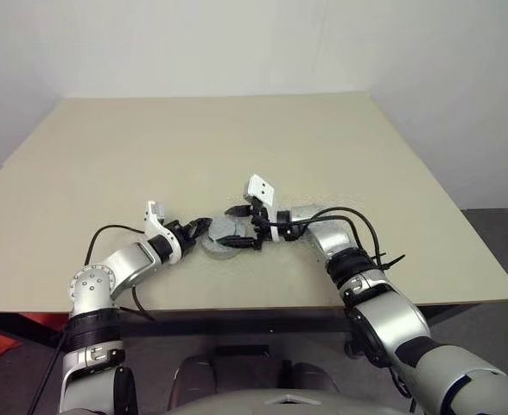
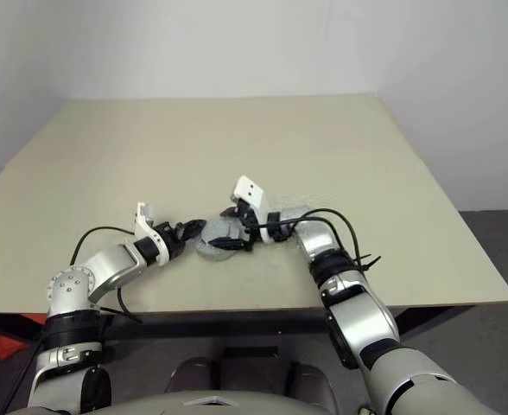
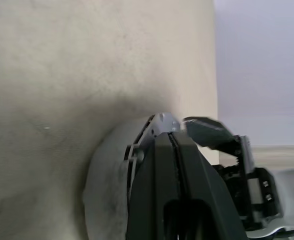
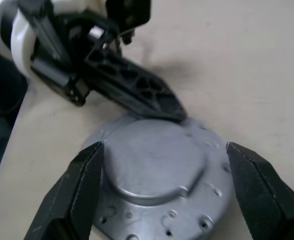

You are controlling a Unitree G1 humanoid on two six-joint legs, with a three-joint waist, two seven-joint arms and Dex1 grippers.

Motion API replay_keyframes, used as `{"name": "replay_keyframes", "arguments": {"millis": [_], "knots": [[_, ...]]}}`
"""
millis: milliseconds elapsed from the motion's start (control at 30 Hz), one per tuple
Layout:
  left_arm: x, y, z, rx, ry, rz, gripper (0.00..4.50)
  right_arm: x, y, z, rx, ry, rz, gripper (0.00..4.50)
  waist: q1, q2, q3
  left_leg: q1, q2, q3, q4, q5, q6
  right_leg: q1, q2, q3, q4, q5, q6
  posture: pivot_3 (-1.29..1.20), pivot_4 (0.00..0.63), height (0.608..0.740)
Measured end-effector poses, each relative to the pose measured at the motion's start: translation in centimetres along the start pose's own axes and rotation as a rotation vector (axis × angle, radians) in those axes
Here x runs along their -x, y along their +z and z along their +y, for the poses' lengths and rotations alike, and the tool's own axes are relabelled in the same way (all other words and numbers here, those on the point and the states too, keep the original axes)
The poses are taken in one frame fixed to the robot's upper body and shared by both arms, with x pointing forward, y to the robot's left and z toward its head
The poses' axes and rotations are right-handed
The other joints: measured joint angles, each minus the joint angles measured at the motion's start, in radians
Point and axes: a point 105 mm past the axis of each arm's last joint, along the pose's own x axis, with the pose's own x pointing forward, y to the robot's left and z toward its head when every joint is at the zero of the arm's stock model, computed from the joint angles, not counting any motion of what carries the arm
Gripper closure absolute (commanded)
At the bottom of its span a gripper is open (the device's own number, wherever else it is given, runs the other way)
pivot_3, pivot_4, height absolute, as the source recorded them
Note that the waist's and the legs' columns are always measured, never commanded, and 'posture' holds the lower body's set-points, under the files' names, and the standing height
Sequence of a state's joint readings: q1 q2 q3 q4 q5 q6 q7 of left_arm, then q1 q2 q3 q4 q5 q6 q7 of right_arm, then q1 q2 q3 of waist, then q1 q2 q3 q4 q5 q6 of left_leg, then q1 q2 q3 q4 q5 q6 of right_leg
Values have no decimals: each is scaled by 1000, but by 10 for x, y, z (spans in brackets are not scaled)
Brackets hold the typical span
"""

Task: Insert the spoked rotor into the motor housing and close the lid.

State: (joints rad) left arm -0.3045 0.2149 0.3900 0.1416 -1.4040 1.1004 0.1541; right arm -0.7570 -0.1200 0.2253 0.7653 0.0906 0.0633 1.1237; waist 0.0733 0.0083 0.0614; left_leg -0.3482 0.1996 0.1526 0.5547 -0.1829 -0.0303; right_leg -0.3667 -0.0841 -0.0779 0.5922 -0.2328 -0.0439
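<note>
R gripper [image 4: 164, 187]: fingers spread wide, straddling the lid [image 4: 159, 182] w/o visible contact. L gripper [image 4: 174, 112]: fingers pressed together, tips touching lid's rim. Lid lies flat on the table [image 1: 237, 147], raised centre up, near front edge, betw. both grippers. No legible markings.

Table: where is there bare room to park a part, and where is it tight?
The table is bare across its whole far half, and along its left and right sides beyond both arms. It is crowded only near the front edge, at the middle: the lid lies there between the open right gripper and the shut left gripper, whose tip meets its rim.
</note>
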Motion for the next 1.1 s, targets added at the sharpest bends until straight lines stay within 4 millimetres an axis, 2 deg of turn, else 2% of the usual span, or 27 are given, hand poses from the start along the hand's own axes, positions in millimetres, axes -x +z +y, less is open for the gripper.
{"name": "replay_keyframes", "arguments": {"millis": [333,600,800,900,1033,1100], "knots": [[2,6,0,-10,3,-10,4500,2,3,-2,9,-14,-5,113,-2,0,0,-3,3,0,7,-1,-1,-1,3,0,1,0,0,0,0,740],[-2,-6,-3,5,-24,27,4500,2,4,-6,8,-48,-11,113,0,0,0,-3,4,1,10,-1,-1,-1,3,1,6,0,-1,0,0,740],[-1,-7,0,9,-18,27,4500,3,8,-11,5,-78,-24,113,2,0,0,-2,4,1,13,-2,0,-2,3,1,12,-1,-2,0,0,740],[0,-6,1,12,-15,24,4500,5,19,-19,-66,-121,-77,113,2,0,0,-2,4,0,14,-1,0,-2,3,1,14,-1,-2,0,0,740],[0,-6,2,11,-10,23,4500,16,64,-46,-235,-207,-187,113,1,0,1,-1,4,0,14,-1,-1,-2,3,1,15,-1,-2,0,0,740],[0,-6,2,11,-10,24,4500,23,75,-56,-295,-249,-180,113,3,0,0,-1,4,0,15,-1,-1,-2,3,1,15,-1,-2,0,0,740]]}}
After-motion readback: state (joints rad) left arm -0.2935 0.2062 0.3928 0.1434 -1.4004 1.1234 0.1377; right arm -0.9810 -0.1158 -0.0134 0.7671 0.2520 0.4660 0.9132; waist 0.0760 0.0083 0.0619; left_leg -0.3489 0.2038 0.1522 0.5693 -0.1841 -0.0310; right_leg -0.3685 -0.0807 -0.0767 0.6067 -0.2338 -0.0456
